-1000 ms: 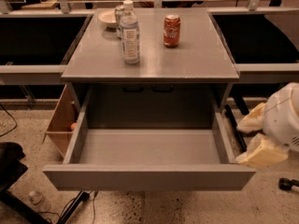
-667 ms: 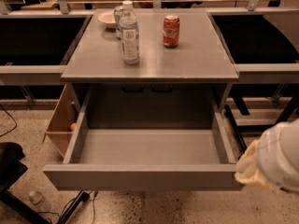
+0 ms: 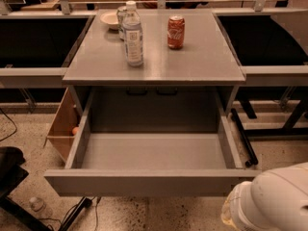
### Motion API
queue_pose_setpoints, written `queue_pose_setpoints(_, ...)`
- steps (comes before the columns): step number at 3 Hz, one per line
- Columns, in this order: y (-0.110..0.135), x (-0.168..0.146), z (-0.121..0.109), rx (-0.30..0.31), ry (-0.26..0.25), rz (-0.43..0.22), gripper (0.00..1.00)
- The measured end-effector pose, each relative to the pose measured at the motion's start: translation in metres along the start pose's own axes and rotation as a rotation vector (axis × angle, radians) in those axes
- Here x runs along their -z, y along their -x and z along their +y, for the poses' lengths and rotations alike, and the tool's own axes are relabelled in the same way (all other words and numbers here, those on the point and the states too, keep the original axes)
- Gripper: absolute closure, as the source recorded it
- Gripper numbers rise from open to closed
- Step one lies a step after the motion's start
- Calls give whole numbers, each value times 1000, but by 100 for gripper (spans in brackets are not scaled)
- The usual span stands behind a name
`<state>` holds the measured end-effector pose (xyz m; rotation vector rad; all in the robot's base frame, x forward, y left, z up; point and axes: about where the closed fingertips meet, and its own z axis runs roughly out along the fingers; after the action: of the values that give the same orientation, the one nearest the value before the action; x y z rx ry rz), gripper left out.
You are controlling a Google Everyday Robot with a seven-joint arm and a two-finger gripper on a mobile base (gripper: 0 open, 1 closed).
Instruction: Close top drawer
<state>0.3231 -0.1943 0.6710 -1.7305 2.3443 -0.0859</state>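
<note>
One tool (image 3: pixel 231 214) has sunk below-right of the open top drawer (image 3: pixel 144 182).

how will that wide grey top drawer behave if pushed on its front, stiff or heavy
The wide matte-grey top drawer looks empty, so it probably slides in lightly. Its boxy walls and flat front look rigid, so flexing seems unlikely. The claw sits low by the front's right end; an off-centre push there might rack it slightly.
</note>
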Motion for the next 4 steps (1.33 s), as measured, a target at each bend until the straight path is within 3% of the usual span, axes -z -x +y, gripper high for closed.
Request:
queue_pose_setpoints(1,9,-44,-9,2,-36,-32,100)
queue_pose_setpoints(2,27,-62,-35,-2,-108,-88,100)
queue_pose_setpoints(3,48,-63,-58,-8,-164,-158,100)
queue_pose_setpoints(4,51,-63,-61,-2,-170,-160,100)
